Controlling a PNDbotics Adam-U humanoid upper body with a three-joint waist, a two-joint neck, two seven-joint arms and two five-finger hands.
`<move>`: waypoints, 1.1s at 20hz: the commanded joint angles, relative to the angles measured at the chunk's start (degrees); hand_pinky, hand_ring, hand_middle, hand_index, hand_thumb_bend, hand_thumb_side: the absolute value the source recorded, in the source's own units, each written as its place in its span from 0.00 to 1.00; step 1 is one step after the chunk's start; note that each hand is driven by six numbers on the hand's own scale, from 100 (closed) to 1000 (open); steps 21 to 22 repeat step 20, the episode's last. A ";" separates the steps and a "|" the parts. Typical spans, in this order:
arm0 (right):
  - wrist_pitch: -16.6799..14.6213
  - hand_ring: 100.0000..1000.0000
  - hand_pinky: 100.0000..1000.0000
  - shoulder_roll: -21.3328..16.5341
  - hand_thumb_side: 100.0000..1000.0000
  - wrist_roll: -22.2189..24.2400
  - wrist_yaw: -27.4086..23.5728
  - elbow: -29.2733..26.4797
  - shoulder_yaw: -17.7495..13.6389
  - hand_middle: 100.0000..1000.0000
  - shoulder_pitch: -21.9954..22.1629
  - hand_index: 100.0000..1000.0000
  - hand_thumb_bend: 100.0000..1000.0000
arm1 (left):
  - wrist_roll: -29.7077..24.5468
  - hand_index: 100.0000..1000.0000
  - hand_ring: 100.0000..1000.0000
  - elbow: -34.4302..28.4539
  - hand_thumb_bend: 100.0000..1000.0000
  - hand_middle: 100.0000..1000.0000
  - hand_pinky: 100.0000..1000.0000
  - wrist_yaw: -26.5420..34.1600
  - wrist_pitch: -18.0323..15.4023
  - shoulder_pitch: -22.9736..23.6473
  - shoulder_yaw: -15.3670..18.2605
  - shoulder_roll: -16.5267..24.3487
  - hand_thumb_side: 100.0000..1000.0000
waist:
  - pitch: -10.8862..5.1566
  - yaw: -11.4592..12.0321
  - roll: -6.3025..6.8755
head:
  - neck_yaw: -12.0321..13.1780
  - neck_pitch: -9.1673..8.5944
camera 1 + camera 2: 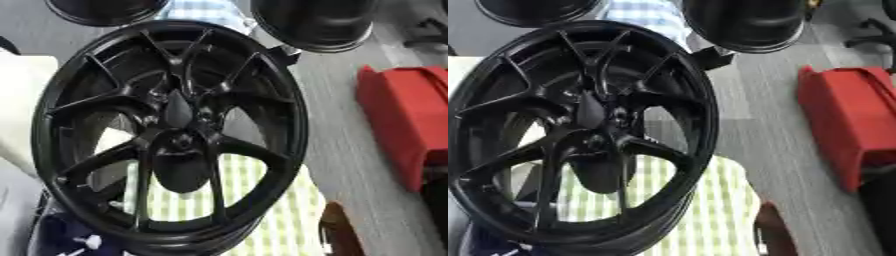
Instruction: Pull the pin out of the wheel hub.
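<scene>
Wheel hub [171, 135] fills our view, black and tilted on edge over a green-checked cloth [262, 210]. We see a dark shape, perhaps a hand, at its centre, so we cannot tell the fingers' state. We cannot make out the pin. A red box [407, 120] lies well apart.

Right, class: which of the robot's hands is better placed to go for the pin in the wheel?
Left, tentatively. Neither hand shows in either view. We cannot make out the pin itself, but the wheel's hub is left of centre in both views, the side the left arm comes in from.
</scene>
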 commanded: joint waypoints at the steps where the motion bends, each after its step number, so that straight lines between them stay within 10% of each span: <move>1: 2.26 0.72 0.80 -0.09 0.16 -2.63 5.74 0.61 -2.53 0.69 1.65 0.72 0.54 | 0.43 0.80 0.73 -0.71 0.85 0.66 0.72 -0.51 -0.11 -0.04 1.16 2.25 0.57 | -1.41 -0.27 0.09 | 0.28 -0.16; 7: 5.66 0.78 0.81 2.42 0.27 -8.59 9.18 2.53 -5.06 0.81 4.18 0.82 0.65 | 0.74 0.80 0.73 -0.63 0.85 0.66 0.72 -0.60 -0.15 0.28 1.33 2.26 0.57 | -1.82 -0.82 0.32 | 0.18 -0.02; 22: 4.42 0.59 0.72 8.23 0.14 -21.21 -10.24 -10.45 -0.53 0.62 -1.57 0.69 0.55 | 0.14 0.80 0.73 -0.68 0.85 0.65 0.71 -0.43 -0.11 0.05 0.57 1.02 0.57 | -3.02 -0.68 1.56 | -1.65 0.61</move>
